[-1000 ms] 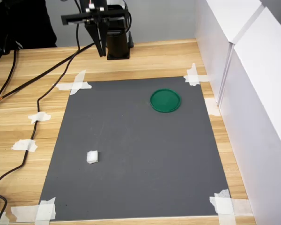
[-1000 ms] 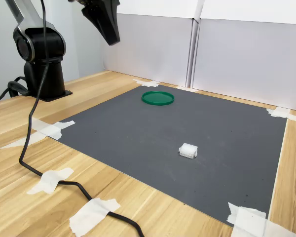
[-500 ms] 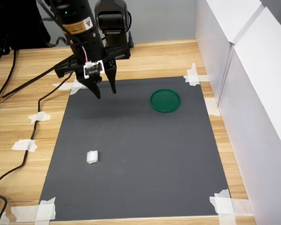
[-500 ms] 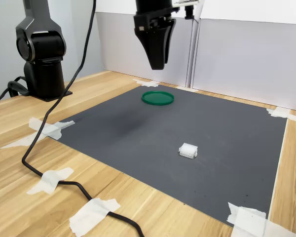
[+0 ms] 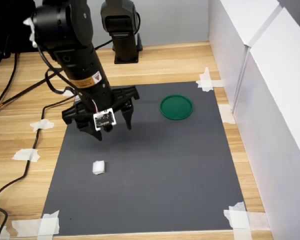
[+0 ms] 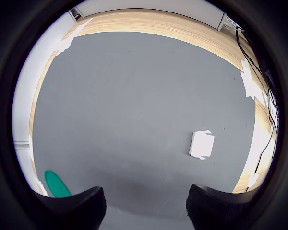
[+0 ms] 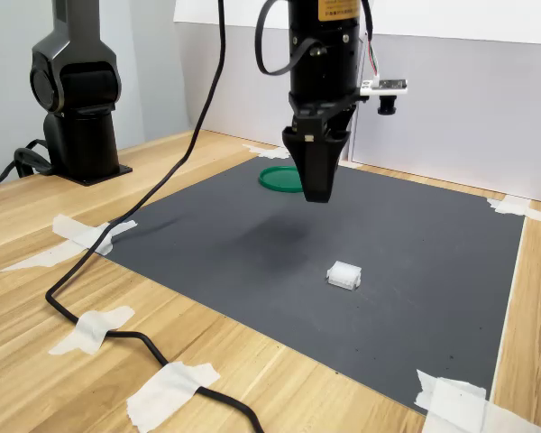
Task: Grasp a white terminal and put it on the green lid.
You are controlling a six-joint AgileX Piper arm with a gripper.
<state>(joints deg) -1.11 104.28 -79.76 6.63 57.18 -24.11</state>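
Note:
The white terminal [image 5: 98, 167] [image 7: 343, 275] [image 6: 201, 144] is a small white block lying on the dark grey mat, toward the first exterior view's lower left. The green lid [image 5: 176, 107] lies flat on the mat's far right part; in the second exterior view the green lid [image 7: 275, 178] is partly hidden behind the gripper, and only the green lid's edge [image 6: 56, 184] shows in the wrist view. My gripper [image 5: 114, 129] [image 7: 316, 185] [image 6: 144, 211] hangs open above the mat, between lid and terminal, holding nothing. Its fingers [image 6: 74, 208] stand wide apart, clear of the terminal.
The grey mat [image 5: 155, 190] is taped at its corners to a wooden table [image 5: 165, 60]. White walls [image 5: 270, 100] stand along the first exterior view's right. Black cables [image 7: 90, 316] trail over the wood beside tape pieces [image 5: 26, 155]. The arm's base [image 5: 125, 45] stands at the back.
The arm has swung from the back of the table out over the mat and come lower, closer to the terminal. Terminal and lid have not moved.

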